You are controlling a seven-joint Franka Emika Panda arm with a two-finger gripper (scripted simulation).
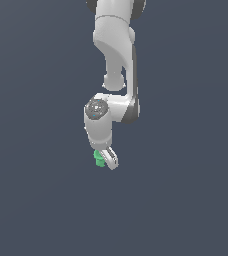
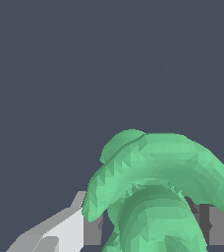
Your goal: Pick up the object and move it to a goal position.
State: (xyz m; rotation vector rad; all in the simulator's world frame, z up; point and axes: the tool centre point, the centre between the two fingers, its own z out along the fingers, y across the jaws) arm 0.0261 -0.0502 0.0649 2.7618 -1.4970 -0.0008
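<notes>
The hand (image 1: 106, 159) is open around the object (image 1: 99, 159), a small bright green knobbly piece. In the exterior view the object sits at the tip of the hand, on the exterior view's left of the white fingers (image 1: 112, 159). The wrist view shows the object (image 2: 158, 192) up close, its curled lobes in the space between the two grey finger pads (image 2: 92, 229), which stand apart on either side of it, with a gap at the left pad. So the pick-up isn't done: the fingers have still to close on the object. Whether the object is clear of the plain dark surface (image 1: 36, 200) below it I cannot tell. No goal marker shows in either view, so closing on the object, lifting it and the carry to the goal position appear to be what is left.
</notes>
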